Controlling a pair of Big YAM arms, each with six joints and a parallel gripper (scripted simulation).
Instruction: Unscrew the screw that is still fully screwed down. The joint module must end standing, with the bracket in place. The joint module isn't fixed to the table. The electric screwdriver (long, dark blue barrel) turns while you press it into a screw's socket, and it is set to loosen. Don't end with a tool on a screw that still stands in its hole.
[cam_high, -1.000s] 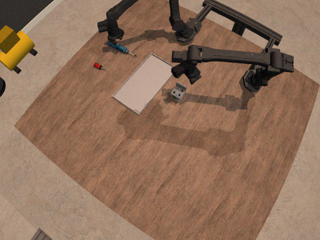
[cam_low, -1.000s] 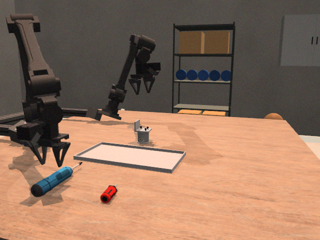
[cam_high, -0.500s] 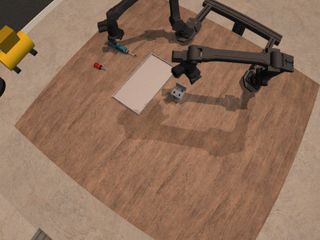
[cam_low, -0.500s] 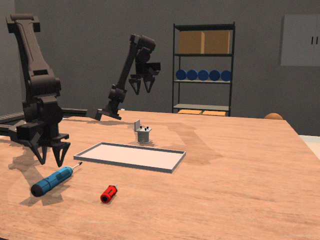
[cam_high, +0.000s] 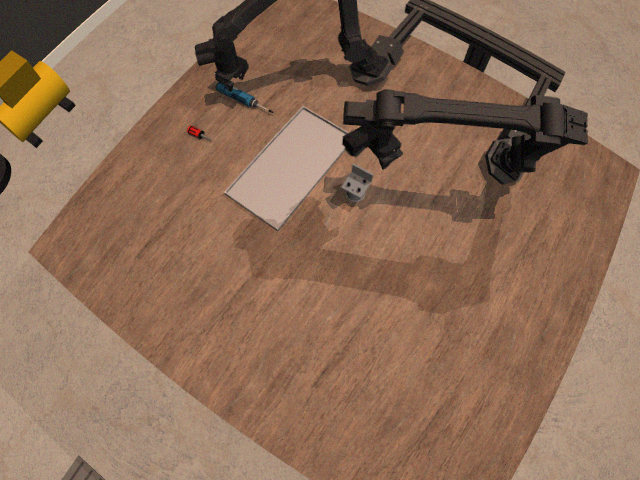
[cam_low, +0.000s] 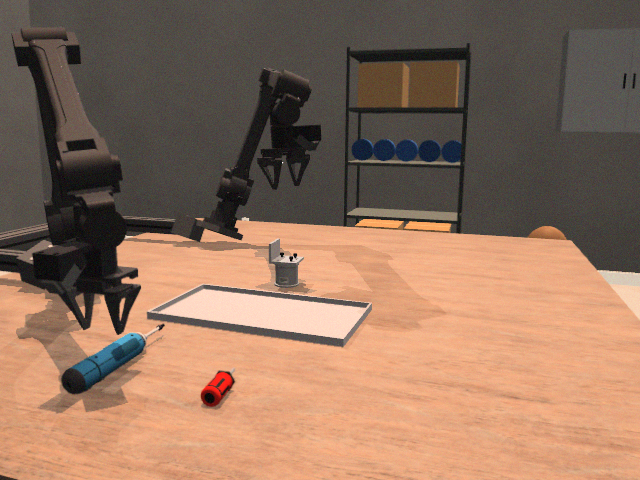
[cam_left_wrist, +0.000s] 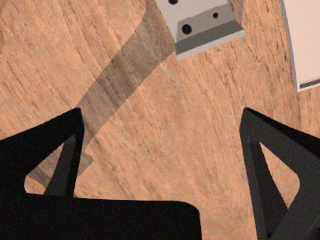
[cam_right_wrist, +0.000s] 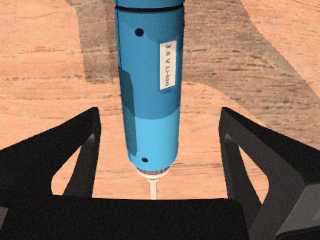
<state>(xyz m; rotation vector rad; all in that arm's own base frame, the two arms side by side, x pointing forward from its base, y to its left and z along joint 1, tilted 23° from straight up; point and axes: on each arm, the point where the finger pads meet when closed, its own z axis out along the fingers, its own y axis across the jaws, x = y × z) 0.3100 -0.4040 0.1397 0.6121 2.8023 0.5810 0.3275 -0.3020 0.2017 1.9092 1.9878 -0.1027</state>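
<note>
The joint module (cam_high: 355, 198) (cam_low: 285, 274) stands upright on the table. The grey bracket (cam_high: 361, 172) (cam_low: 274, 251) (cam_left_wrist: 210, 36) sits on top, one flange upright. Three dark screw heads stand above its flat plate in the exterior view; a fully seated screw cannot be made out. My left gripper (cam_low: 286, 186) (cam_left_wrist: 161, 118) is open and empty, high above the table near the module. The blue electric screwdriver (cam_high: 236, 96) (cam_low: 105, 361) (cam_right_wrist: 150, 90) lies on the table. My right gripper (cam_low: 102, 330) (cam_right_wrist: 159, 117) is open above it, a finger on either side of the barrel in the right wrist view.
A shallow tray (cam_high: 252, 211) (cam_low: 248, 329) (cam_left_wrist: 291, 55) lies between the blue screwdriver and the module. A small red screwdriver (cam_high: 194, 132) (cam_low: 217, 387) lies beside the blue one. The left arm reaches over the table near the tray's corner.
</note>
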